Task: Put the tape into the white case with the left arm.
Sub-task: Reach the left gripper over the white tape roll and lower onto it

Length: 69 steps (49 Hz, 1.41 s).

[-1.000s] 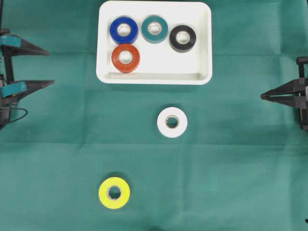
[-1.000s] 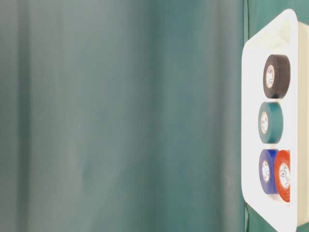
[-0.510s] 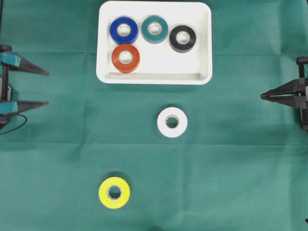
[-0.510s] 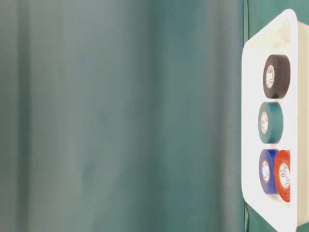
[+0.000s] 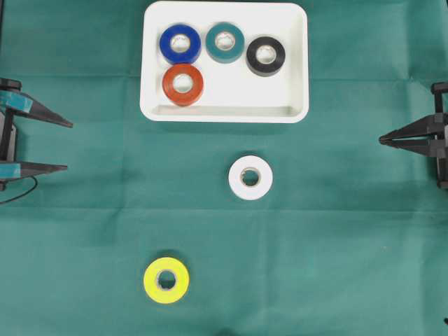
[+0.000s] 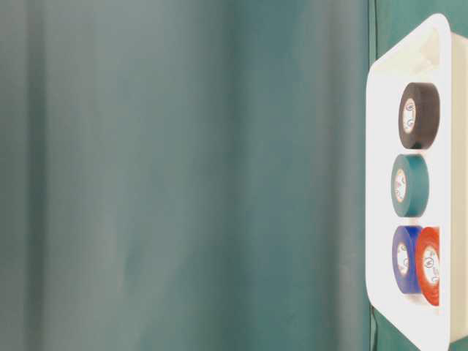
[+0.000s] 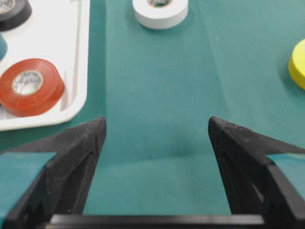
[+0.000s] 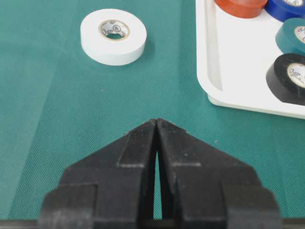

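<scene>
- Swinging toward the desk's near side along its left edge since the earlier frame, the left gripper (image 5: 64,145) has its jaws spread wide and empty.
- 2 rolls remain outside: yellow tape (image 5: 166,280) near the front edge, white tape (image 5: 250,177) mid-desk.
- 4 rolls already sit inside the white case (image 5: 297,66) at the back edge.
- Right gripper (image 5: 382,140), pinched closed, holds nothing.

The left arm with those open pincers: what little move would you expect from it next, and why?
Probably a reach out toward the white tape. The left gripper stands open and empty at the table's edge, pointing across the cloth, and two rolls lie outside the white case. The white one is nearer the case than the yellow tape, though either could come first.
</scene>
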Motion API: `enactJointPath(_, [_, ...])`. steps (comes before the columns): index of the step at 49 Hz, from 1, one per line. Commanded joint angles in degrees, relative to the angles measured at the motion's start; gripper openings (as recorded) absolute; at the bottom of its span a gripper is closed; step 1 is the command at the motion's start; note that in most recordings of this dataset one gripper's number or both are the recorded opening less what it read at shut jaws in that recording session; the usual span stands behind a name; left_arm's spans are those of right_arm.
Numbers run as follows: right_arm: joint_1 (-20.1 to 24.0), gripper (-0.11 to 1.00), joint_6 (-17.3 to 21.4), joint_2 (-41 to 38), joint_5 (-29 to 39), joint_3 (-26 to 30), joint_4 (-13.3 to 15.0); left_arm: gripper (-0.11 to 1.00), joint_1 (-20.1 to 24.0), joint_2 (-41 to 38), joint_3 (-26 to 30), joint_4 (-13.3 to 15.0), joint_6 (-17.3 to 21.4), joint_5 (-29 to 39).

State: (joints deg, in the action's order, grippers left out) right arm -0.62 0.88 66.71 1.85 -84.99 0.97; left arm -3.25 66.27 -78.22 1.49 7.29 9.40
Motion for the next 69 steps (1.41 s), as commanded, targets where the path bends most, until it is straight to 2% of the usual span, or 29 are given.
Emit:
enactJointPath(1, [0.0,-0.10,0.0,-0.4,-0.6,0.6,0.1,0.84,-0.4,-2.9,1.5,0.0,-0.2,-0.6])
enactJointPath(19, [0.0,-0.10,0.0,-0.4,-0.6,0.6,0.1,0.84,-4.1,-21.1,11.0,-0.2,1.4,-6.1])
enactJointPath(40, [0.0,-0.10,0.0,-0.4,-0.6,0.6,0.1,0.84,-4.3,-46.6,27.3,0.0,1.2,-8.5])
enactJointPath(56, [-0.1,-0.10,0.0,-0.4,-0.6,0.5,0.1,0.84,-4.5,-61.3,41.7,-0.1,1.2,-6.6])
enactJointPath(69, [0.0,-0.10,0.0,-0.4,-0.6,0.5,0.1,0.84,-4.5,-70.0,51.8,0.0,1.1,0.4])
